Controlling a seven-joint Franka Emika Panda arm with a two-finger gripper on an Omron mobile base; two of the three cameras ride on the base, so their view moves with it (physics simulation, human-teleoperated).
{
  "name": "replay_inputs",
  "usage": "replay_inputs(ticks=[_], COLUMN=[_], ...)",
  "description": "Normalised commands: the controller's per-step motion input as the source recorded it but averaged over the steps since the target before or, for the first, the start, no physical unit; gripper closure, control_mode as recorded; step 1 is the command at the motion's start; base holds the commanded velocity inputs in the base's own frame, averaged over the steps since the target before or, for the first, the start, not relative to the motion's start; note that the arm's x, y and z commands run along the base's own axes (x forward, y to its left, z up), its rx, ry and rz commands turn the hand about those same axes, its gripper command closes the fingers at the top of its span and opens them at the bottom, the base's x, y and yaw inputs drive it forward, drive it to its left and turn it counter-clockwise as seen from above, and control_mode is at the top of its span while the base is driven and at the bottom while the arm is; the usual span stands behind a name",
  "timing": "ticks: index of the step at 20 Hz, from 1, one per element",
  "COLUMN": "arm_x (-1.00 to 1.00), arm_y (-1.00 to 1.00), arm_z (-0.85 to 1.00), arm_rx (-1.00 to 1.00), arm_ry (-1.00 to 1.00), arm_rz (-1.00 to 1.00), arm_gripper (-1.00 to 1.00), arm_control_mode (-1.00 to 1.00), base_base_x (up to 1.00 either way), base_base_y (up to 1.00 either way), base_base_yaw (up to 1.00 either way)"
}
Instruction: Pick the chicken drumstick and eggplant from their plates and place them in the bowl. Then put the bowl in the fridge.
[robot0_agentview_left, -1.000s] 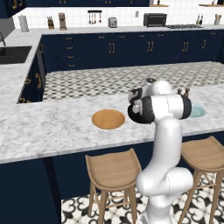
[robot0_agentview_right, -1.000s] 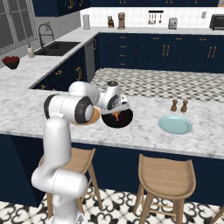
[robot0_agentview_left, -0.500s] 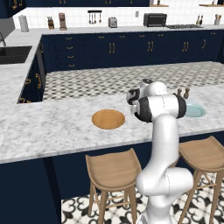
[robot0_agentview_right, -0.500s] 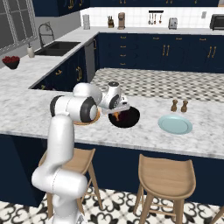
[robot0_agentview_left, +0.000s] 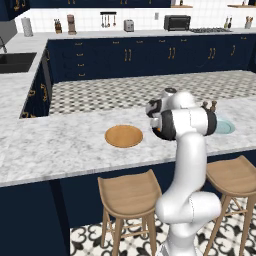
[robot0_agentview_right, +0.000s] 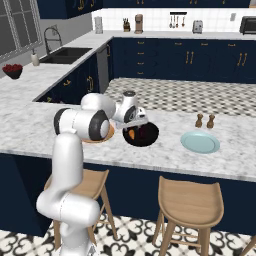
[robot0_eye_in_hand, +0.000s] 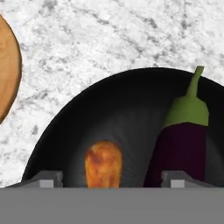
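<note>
The glossy black bowl (robot0_eye_in_hand: 131, 105) stands on the marble island, and my gripper (robot0_eye_in_hand: 111, 179) hangs open just above it, its fingertips (robot0_eye_in_hand: 43, 178) set wide apart. The orange-brown chicken drumstick (robot0_eye_in_hand: 103, 164) lies free in the bowl between the tips. Beside it in the bowl rests the dark purple eggplant (robot0_eye_in_hand: 183, 148) with its green cap. From the right base, my gripper (robot0_agentview_right: 134, 126) sits over the bowl (robot0_agentview_right: 145, 136), with the drumstick (robot0_agentview_right: 131, 133) at its near-left side. The tan wooden plate (robot0_agentview_left: 124, 136) and the pale blue-green plate (robot0_agentview_right: 200, 142) are bare. The fridge is out of view.
Two small shakers (robot0_agentview_right: 205, 120) stand behind the blue-green plate. Wooden stools (robot0_agentview_right: 191, 196) stand along the island's (robot0_agentview_left: 60, 145) near edge. A sink counter (robot0_agentview_right: 65, 54) runs at the far left, and navy cabinets line the back wall.
The jaws are wide open around the drumstick, which still lies in the bowl. The arm has barely moved.
</note>
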Motion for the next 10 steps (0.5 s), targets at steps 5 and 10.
replay_inputs(ticks=[5,10], arm_x=[-0.63,-0.59], arm_y=[0.09,0.02], arm_z=[0.56,0.68], arm_rx=[-0.03,-0.02], arm_ry=[-0.03,0.01], arm_rz=[-0.06,-0.21], arm_gripper=[-1.0,-1.0], arm_control_mode=[-1.0,-1.0], base_base_x=[0.0,0.0], base_base_y=[0.0,0.0], base_base_yaw=[0.0,0.0])
